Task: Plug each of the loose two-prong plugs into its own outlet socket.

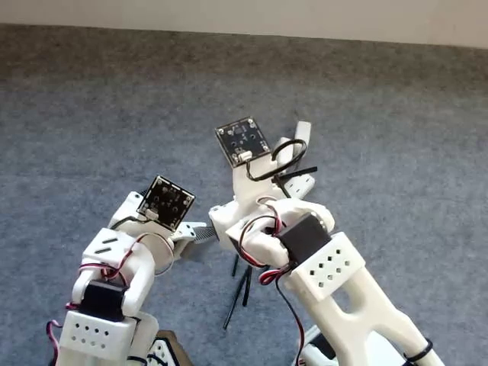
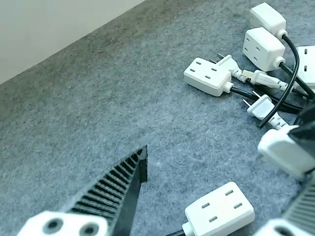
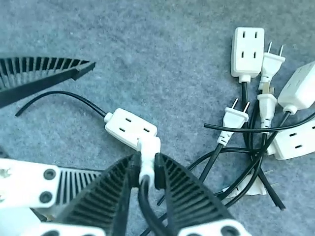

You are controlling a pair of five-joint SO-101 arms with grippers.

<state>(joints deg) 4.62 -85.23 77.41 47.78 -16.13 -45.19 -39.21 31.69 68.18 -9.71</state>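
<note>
grey carpet (image 1: 91,91) covers the whole work surface, with a pale wall (image 1: 229,11) along its far edge. we see the right gripper (image 3: 146,164) clamped tight on a white plug (image 3: 148,146), its two ribbed black fingers (image 3: 118,191) pressed against the plug's sides. that plug is held in the air, clear of an outlet socket (image 3: 130,129), which lies flat with its slots facing up. the socket's black cord (image 3: 59,93) arcs away across the carpet from one end. the left gripper (image 2: 224,174) hangs just beside, its jaws spread wide and holding nothing, with the outlet socket on the carpet below the gap between them. well apart from this pair we find a tangle of other pieces: a second socket (image 3: 247,53) with a loose plug (image 3: 272,61) just beside it, another loose plug (image 3: 235,118) with its prongs bare, and more sockets (image 3: 298,88) among crossing black cords (image 3: 246,130).
</note>
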